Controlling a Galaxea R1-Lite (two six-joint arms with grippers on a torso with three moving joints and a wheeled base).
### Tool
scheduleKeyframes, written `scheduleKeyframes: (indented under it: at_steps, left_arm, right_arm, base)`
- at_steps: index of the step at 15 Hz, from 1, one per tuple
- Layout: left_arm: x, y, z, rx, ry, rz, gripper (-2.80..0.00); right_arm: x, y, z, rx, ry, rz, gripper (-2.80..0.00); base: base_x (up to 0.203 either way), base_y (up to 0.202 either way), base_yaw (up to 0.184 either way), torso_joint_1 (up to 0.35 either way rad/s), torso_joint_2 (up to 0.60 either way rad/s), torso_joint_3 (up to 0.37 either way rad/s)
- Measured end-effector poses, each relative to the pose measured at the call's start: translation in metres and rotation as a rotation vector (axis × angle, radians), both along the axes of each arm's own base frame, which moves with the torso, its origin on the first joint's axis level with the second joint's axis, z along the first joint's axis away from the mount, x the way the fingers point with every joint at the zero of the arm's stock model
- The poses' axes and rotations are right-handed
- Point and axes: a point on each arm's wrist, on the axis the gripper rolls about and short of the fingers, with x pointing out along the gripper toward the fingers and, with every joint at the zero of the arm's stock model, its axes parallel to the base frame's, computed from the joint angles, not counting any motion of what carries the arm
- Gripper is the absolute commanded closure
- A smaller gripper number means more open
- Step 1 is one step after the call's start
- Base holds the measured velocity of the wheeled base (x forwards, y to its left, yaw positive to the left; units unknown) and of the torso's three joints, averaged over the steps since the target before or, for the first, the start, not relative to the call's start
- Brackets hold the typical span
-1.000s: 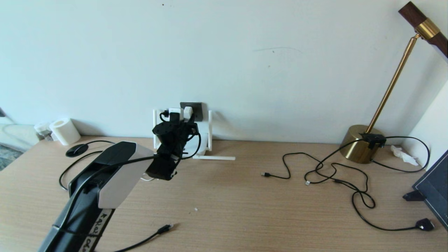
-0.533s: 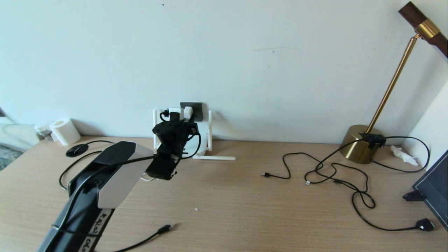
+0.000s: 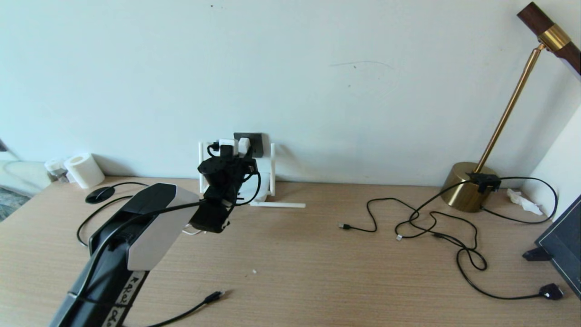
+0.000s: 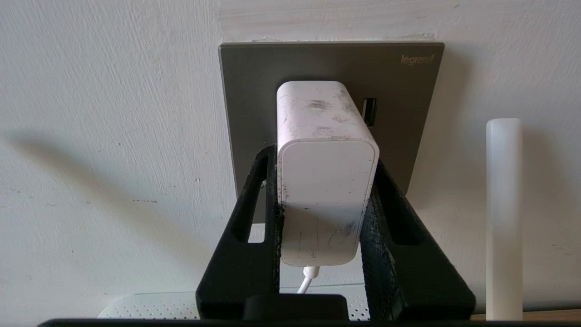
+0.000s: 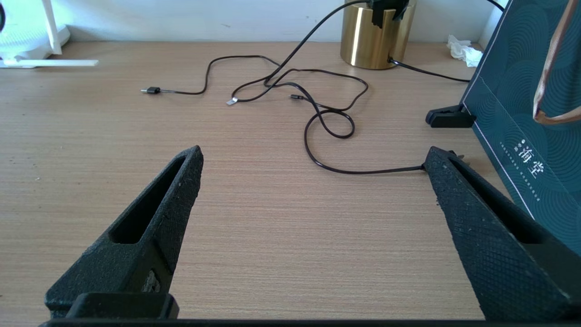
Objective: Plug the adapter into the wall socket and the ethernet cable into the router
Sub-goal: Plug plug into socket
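Note:
My left gripper (image 4: 323, 156) is shut on the white adapter (image 4: 327, 190), a finger pressed on each side. The adapter's far end sits against the dark grey wall socket (image 4: 247, 91); its thin white cord hangs down. In the head view, the left gripper (image 3: 236, 152) is at the wall socket (image 3: 255, 140), above the white router (image 3: 248, 194), whose antennas (image 3: 272, 168) stand beside it. The ethernet cable (image 3: 212, 297) lies on the desk near the front edge, untouched. My right gripper (image 5: 314, 154) hovers open over bare desk, holding nothing.
A brass lamp (image 3: 470, 187) stands at the back right, with thin black cables (image 3: 431, 223) tangled in front of it and a black plug (image 3: 551, 291). A dark teal box (image 3: 565, 243) leans at the right edge. A paper roll (image 3: 84, 170) sits back left.

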Motion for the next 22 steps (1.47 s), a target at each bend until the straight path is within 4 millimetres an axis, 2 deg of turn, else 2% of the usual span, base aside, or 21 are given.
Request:
scheduleKeyframes:
  at_steps: [22]
  left_arm:
    - [0.0067, -0.0017, -0.0088, 0.005, 0.022, 0.004, 0.0]
  right_arm:
    - [0.0, 0.0, 0.0, 0.0, 0.001, 0.0, -2.8]
  base:
    - [0.0, 0.0, 0.0, 0.0, 0.0, 0.0]
